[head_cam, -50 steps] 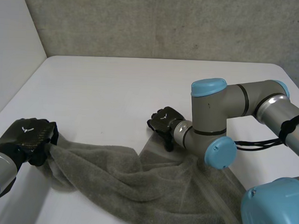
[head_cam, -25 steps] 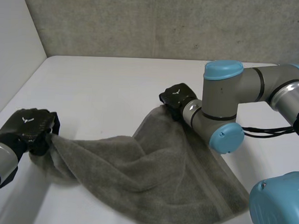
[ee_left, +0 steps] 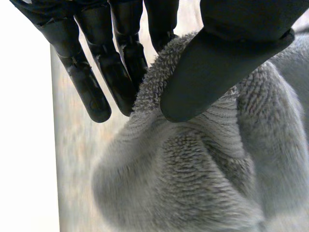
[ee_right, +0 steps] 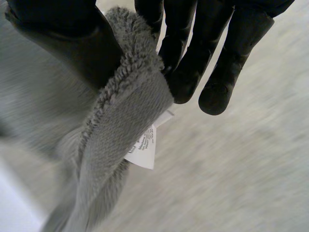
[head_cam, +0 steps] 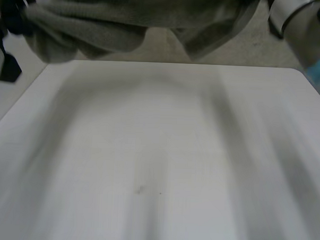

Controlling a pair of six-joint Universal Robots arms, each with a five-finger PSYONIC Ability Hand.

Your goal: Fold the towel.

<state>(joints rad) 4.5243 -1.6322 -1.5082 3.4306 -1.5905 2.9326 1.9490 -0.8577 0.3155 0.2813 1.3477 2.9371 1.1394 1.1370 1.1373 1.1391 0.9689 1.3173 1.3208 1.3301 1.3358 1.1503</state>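
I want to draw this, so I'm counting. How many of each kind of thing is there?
Grey towel: 1
White label: 1
Robot hands: 2, left robot hand and right robot hand
White table: 1
Total: 5

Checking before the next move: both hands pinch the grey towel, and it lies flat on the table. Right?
Not quite. The left hand and right hand do pinch the towel, but it does not lie on the table: the head view shows it held up in the air, off it.
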